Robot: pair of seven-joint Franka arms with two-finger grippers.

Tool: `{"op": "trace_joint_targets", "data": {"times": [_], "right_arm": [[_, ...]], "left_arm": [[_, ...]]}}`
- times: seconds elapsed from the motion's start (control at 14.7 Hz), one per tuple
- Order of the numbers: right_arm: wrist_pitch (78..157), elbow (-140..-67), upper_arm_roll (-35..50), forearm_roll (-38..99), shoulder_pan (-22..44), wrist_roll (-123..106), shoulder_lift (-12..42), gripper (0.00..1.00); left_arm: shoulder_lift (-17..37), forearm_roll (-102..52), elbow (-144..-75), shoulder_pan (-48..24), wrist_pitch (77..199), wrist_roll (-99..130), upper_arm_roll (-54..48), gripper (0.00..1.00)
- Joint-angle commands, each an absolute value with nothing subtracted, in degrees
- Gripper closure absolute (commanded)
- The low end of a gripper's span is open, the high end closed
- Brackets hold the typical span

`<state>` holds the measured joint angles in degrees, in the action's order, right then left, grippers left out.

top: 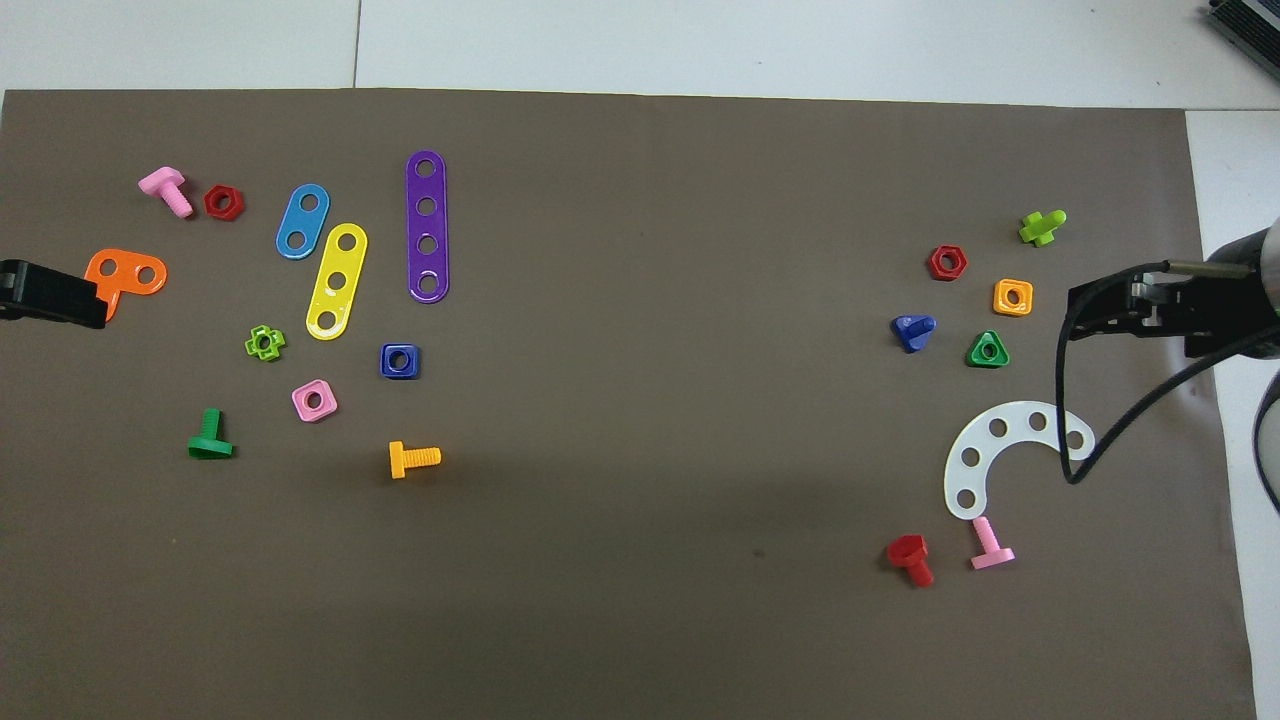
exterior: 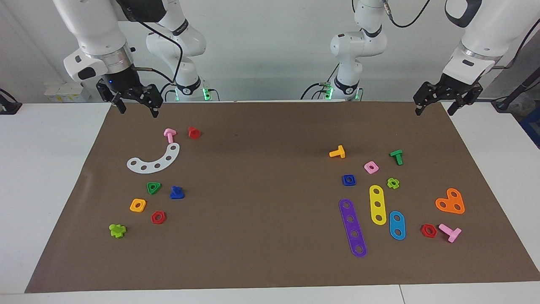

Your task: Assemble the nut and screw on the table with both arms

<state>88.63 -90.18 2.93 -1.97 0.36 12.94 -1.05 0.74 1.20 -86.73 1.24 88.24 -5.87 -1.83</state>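
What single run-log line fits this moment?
phase: start | nut: on mat | screw: on mat | left gripper: open, raised | right gripper: open, raised

White rounded arms [exterior: 101, 38] (black cables trailing) carry silver wrist rings and black grippers.

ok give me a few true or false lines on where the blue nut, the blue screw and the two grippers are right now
1. The blue nut lies flat on the mat, toward the left arm's end of the table. True.
2. The blue screw is threaded into the nut. False: they lie apart, the screw toward the right arm's end.
3. The screw lies beside the green triangular nut. True.
4. The right gripper holds the screw. False: it is open and holds nothing, up over the mat's edge by the robots.
5. The left gripper is shut on the nut. False: it is open and holds nothing, up over the mat's corner.
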Motion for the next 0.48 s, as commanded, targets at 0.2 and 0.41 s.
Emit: {"op": "trace_joint_targets", "data": {"times": [0.2,0.41], "right_arm": [[88.5,-91.6,3.2,-0.9,-0.5,11.3,-2.5,0.0],[88.4,-91.6,3.2,-0.9,-0.5,11.3,-2.5,0.0]], "left_arm": [[-0.9,1.2,-88.6,1.8,88.3,-5.6,-2.1,0.0],[-1.0,1.2,-88.6,1.8,88.3,-5.6,-2.1,0.0]]}}
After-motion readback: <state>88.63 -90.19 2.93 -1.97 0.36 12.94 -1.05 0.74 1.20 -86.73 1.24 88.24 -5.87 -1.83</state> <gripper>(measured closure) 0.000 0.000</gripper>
